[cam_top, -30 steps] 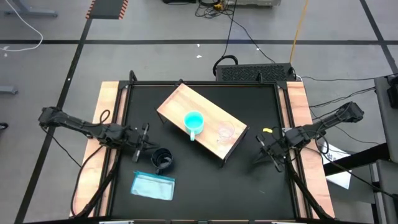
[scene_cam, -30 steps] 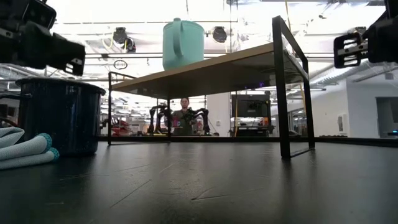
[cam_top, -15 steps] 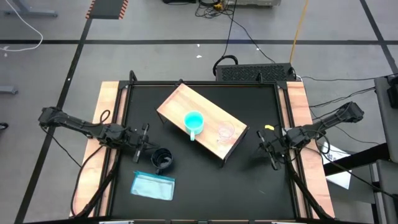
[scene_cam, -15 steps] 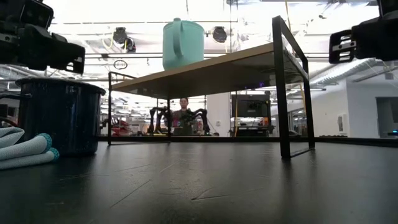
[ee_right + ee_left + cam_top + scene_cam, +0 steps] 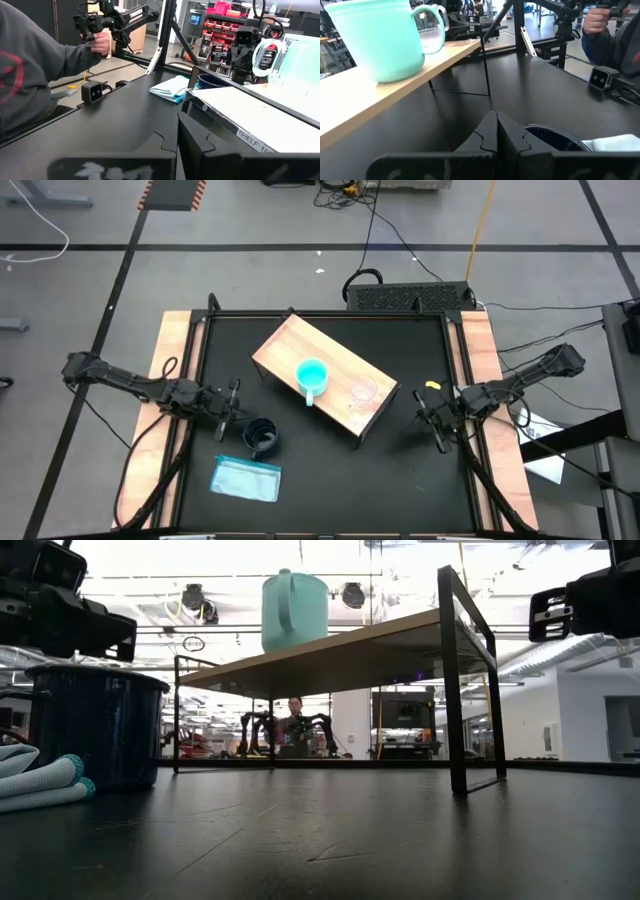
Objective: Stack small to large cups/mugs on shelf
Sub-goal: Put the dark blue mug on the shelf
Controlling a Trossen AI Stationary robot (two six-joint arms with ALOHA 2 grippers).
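Both grippers are sitting with their fingers pressed together and holding nothing. Left gripper [image 5: 232, 406] is hovering over the left part of the black table [image 5: 400, 460], just beside the dark mug [image 5: 263, 436], which is standing on the tabletop and not on the shelf. Right gripper [image 5: 436, 423] is hanging near the table's right edge, apart from the shelf's near end. The wooden shelf [image 5: 335, 355] is lying at a slant across the middle of the table. On its top the turquoise mug [image 5: 311, 375] is standing upright with its handle pointing toward the front, and the clear cup [image 5: 362, 392] is standing beside it, closer to the right arm. A light-blue folded cloth is lying flat near the front left, just in front of the dark mug. A person's hand [image 5: 101, 43] is showing beyond the table.
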